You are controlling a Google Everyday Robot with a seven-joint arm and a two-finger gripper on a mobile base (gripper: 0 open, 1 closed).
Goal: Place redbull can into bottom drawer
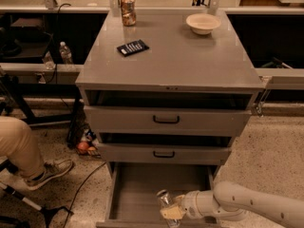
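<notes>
Claw (172,212) I'm running grips the slim, shiny redbull can (164,198), tilted; flat grey bottom drawer (142,184) lies beneath it.

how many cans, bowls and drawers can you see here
cans: 2 (redbull can in the tool over the bottom drawer; bronze can on the cabinet)
bowl: 1
drawers: 3 (bottom, middle drawer, top drawer)
total: 6

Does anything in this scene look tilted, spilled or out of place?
Only the silver can leans: the gripper holds it tilted over the front of the open bottom drawer. Nothing looks spilled or damaged.
</notes>
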